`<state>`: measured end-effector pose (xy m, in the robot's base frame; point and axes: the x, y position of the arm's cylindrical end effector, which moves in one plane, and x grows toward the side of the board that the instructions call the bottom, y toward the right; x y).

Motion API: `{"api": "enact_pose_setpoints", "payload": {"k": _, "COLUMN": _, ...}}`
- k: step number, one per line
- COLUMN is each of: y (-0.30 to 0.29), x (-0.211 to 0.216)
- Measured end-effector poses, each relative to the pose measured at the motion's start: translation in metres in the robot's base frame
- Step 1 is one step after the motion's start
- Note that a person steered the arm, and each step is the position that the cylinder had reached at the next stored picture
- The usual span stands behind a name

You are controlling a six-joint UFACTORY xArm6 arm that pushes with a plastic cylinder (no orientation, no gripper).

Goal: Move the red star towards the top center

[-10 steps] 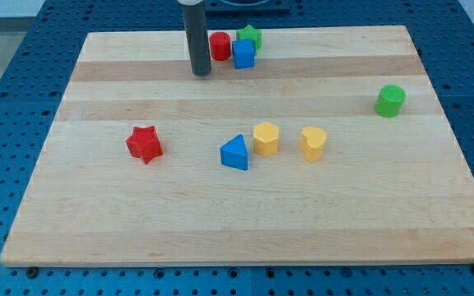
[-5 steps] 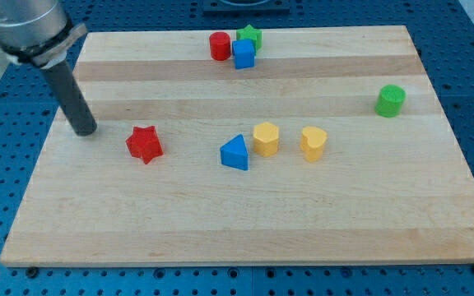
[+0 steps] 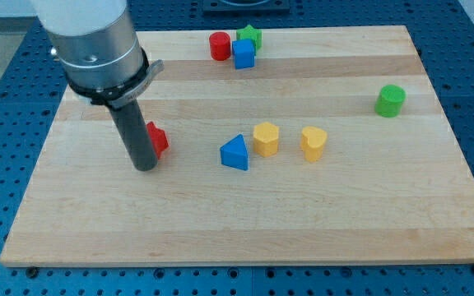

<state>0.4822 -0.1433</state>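
Observation:
The red star [image 3: 157, 139] lies on the wooden board [image 3: 245, 214] at the view's left of centre, mostly hidden behind my rod. My tip [image 3: 145, 166] rests on the board at the star's lower left, right against it. Only the star's right edge shows.
A red cylinder [image 3: 219, 45], a green star [image 3: 249, 35] and a blue cube [image 3: 243, 54] cluster at the view's top centre. A blue triangular block [image 3: 234, 153], two yellow blocks [image 3: 266, 139] [image 3: 313, 143] sit mid-board. A green cylinder [image 3: 390, 100] is at the right.
My tip moved from the top centre down the left side of the board and now stands at the red star's lower left, covering most of it. The star has shifted slightly up and to the right; the other blocks have not visibly moved.

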Motion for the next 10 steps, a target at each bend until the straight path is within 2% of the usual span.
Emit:
{"api": "enact_pose_setpoints", "payload": {"k": 6, "y": -0.023, "x": -0.122}}
{"api": "enact_pose_setpoints", "payload": {"k": 10, "y": -0.002, "x": -0.168}}
